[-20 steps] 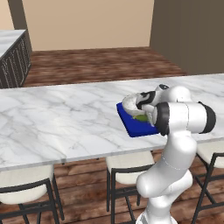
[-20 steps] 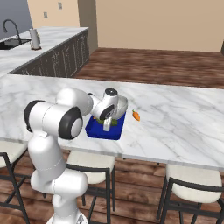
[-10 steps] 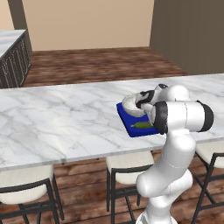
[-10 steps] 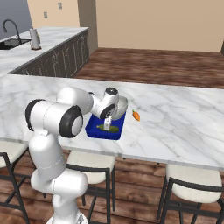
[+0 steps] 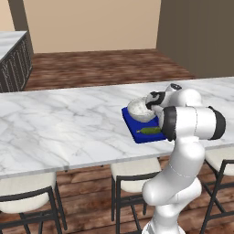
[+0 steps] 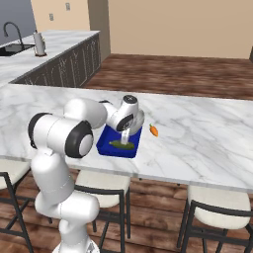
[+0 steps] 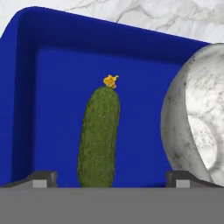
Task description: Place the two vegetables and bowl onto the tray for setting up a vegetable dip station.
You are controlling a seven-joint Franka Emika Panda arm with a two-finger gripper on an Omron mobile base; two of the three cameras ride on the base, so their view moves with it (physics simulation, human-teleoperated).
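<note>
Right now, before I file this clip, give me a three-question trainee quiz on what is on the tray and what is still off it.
1. True or false: the green vegetable lies flat on the blue tray, beside the bowl.
2. Which task item is still on the marble counter, off the tray?
A. the bowl
B. the orange vegetable
C. the green vegetable
3. Fill in: the gripper hangs over the green vegetable with its jaws ____.

Key: 1 true. 2 B; in the right base view it sits on the counter just past the tray's far corner. 3 open, one fingertip on each side of the vegetable and nothing held.
</note>
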